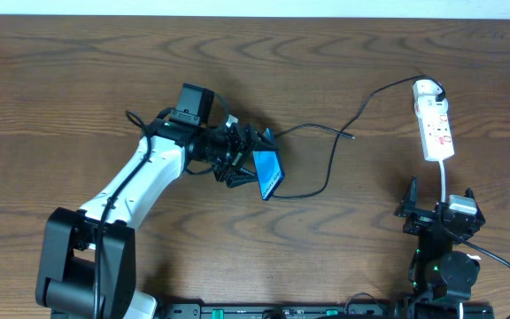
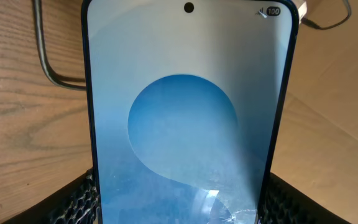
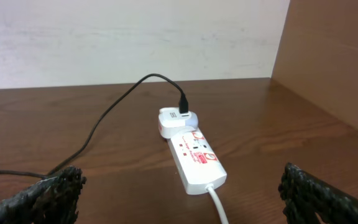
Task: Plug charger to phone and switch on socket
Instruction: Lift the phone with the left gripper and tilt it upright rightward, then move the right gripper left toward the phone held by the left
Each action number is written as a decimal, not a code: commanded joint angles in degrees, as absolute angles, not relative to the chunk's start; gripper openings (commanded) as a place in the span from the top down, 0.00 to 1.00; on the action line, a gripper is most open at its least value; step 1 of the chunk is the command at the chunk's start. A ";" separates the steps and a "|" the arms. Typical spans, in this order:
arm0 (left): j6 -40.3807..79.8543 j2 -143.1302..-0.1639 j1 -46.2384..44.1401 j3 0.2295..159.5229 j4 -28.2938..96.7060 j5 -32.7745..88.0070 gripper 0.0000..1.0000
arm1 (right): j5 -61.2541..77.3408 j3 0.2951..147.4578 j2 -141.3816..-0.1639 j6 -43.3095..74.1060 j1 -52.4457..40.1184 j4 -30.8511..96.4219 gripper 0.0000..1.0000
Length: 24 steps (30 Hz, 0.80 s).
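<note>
Phone [image 1: 269, 174] is the piece in hand. In the overhead view it hangs just right of frame centre, tilted on edge above the bench [image 1: 78, 80] and clamped by the left end effector [image 1: 248, 161]; I judge it is lifted so that one edge is free to take a connector. The charger [image 1: 330, 173] loops out to the right of the phone. Its plug tip [image 1: 351, 136] lies loose on the wood, apart from the phone, so the plugging step is not yet done. The socket [image 1: 434, 120] lies at the upper right, and the right end effector [image 1: 438, 211] sits below it at the lower right, placed, it seems, to reach either the tip or the switch. In the left wrist view the bright screen fills the frame, facing the camera, with the fingers [image 2: 73, 200] pressing its long edges at the bottom corners; which edge carries the port I cannot tell. In the right wrist view the socket sits at centre, the charger's other end seated in a white adapter [image 3: 176, 121] at its far end and the white cord [image 3: 217, 208] leaving toward the camera. The right fingers [image 3: 48, 193] stand wide apart at the lower corners with nothing between them. Whether the switch is on cannot be read.
</note>
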State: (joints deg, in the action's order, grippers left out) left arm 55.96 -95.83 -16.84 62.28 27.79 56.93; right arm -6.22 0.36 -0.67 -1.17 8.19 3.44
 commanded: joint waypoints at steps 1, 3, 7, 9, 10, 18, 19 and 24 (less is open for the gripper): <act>56.71 -94.37 -16.01 62.65 27.51 59.59 0.31 | -6.28 0.32 -0.32 -1.98 8.60 3.62 0.01; 56.71 -94.37 -15.64 62.65 27.51 59.59 0.31 | -6.22 0.32 -0.32 -1.56 8.60 3.53 0.01; 56.69 -94.37 -15.42 62.65 27.51 59.59 0.30 | -5.32 0.32 -0.32 1.93 8.58 3.66 0.01; 56.69 -94.37 -15.42 62.65 27.51 59.59 0.31 | -5.26 0.32 -0.32 5.52 8.58 3.66 0.01; 56.69 -94.37 -15.44 62.65 27.51 59.59 0.30 | -5.13 0.32 -0.32 7.40 8.58 3.68 0.01; 56.69 -94.37 -15.44 62.65 27.49 59.59 0.31 | -5.26 0.32 -0.32 12.16 8.60 3.68 0.01; 56.69 -94.37 -15.44 62.65 27.49 59.59 0.30 | -5.26 0.32 -0.32 12.16 8.60 3.68 0.01; 56.66 -94.37 -15.44 62.65 27.44 59.55 0.30 | -3.27 0.32 -0.32 13.37 8.58 3.64 0.01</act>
State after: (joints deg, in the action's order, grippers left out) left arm 55.96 -95.83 -15.79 62.28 27.79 56.93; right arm -5.48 0.36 -0.69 11.20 8.19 3.46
